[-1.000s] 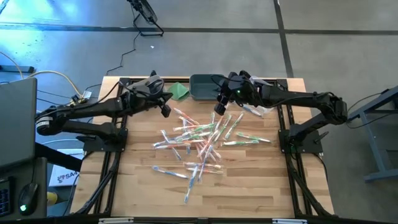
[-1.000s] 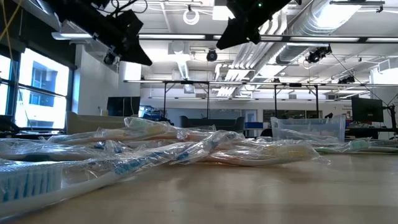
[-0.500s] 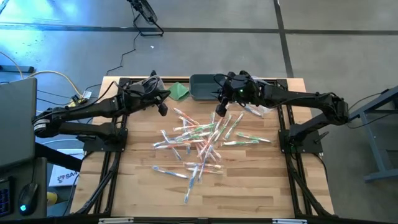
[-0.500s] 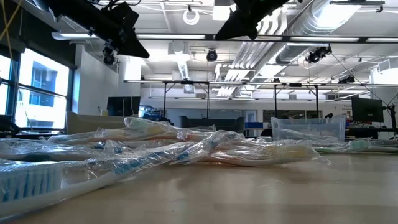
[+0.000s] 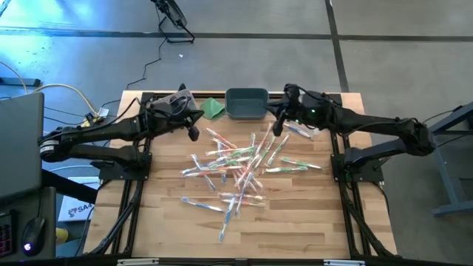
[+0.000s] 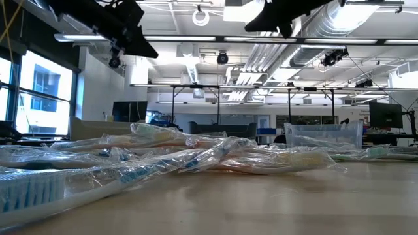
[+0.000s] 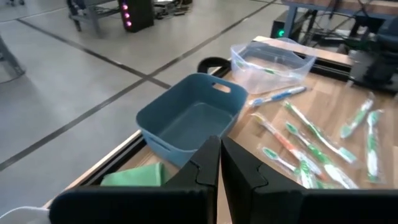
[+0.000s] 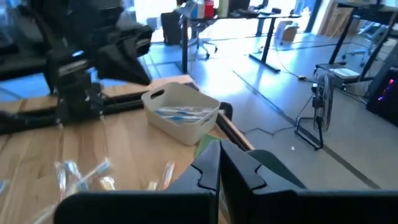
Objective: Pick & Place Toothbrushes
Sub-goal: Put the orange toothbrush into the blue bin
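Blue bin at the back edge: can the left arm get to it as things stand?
Probably yes. The left gripper, shut and empty, hangs near the blue bin; only the green cloth lies between, flat on the table.

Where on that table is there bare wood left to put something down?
The near strip of the table, in front of the toothbrushes, is bare, as are the side margins beside the pile. The middle is crowded with toothbrushes; the far edge holds the green cloth, blue bin and clear bin.

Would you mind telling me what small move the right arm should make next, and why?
Probably open the right gripper and lower it toward the toothbrushes: it is shut, holds nothing, and hangs above the pile's far edge beside the blue bin.
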Motion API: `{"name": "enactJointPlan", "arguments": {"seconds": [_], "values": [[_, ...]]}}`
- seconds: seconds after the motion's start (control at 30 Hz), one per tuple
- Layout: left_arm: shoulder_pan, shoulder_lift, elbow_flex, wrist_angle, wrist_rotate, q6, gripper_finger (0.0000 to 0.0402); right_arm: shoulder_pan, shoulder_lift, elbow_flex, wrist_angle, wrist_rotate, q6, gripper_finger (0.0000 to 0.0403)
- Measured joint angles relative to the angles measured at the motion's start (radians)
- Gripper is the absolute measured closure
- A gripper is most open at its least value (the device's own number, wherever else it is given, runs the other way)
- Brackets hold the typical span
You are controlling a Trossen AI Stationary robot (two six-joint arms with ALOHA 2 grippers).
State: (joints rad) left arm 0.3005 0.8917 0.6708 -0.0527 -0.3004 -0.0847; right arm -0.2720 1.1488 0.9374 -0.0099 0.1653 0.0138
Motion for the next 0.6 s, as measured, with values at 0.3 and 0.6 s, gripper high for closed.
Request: {"name": "enactJointPlan", "arguments": {"seconds": [0.3,0.6], "values": [[-0.077,0.0,0.0,0.008,-0.032,-0.031,0.039,0.017,-0.065,-0.123,0.045,-0.01,0.109,0.0399],[-0.226,0.0,0.0,0.008,-0.222,-0.059,0.039,0.085,-0.065,-0.125,0.086,-0.014,0.141,0.0398]]}}
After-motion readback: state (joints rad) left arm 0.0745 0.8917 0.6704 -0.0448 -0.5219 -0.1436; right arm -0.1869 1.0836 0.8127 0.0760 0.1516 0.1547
